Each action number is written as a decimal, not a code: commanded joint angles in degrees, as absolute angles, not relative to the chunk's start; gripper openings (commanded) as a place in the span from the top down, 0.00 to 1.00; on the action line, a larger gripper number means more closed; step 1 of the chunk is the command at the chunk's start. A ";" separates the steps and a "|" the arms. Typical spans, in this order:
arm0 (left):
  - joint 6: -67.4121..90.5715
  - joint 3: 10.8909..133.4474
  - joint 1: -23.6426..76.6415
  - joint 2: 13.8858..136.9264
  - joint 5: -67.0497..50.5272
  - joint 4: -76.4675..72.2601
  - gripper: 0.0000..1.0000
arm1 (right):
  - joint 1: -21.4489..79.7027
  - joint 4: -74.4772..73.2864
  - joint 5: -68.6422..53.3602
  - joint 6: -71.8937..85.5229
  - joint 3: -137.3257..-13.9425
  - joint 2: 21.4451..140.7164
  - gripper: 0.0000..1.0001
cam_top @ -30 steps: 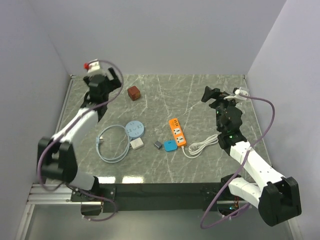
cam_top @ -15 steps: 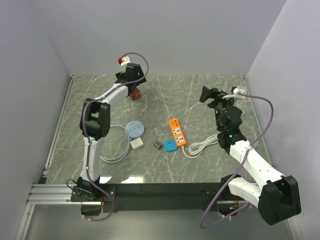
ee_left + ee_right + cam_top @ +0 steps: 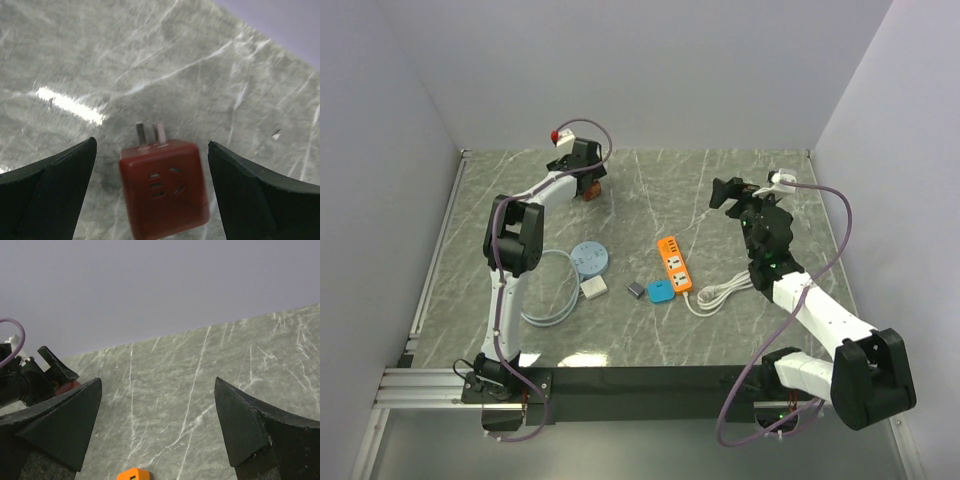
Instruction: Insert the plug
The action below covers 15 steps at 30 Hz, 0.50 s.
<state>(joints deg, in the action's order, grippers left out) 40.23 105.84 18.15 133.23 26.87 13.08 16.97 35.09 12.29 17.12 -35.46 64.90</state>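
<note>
A dark red cube plug (image 3: 165,187) lies on the marble table near the back left, its two metal prongs pointing away from the left wrist camera. My left gripper (image 3: 151,145) stands open over it, a finger on each side and neither touching. From above, the left gripper (image 3: 582,165) partly covers the cube (image 3: 588,188). An orange power strip (image 3: 673,264) with a white cable (image 3: 720,292) lies mid-table; its end shows in the right wrist view (image 3: 132,474). My right gripper (image 3: 725,192) hangs open and empty above the table, right of the strip.
A round blue disc (image 3: 589,257), a coiled light-blue cable (image 3: 545,290), a white charger (image 3: 593,288), a small grey block (image 3: 636,290) and a blue piece (image 3: 661,291) lie in front of the strip's left side. Walls close the table at back and sides.
My left arm came down at the back, shifting a little sideways, and now sits over the red cube. My right gripper drifted slightly to the left.
</note>
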 commanded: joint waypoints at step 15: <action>40.08 98.00 18.46 127.62 20.39 6.86 0.28 | 16.70 36.47 10.72 18.02 -38.76 66.45 0.02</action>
<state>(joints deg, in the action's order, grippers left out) 40.97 99.33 18.20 132.03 23.03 9.10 16.97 35.07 10.96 17.74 -35.75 66.87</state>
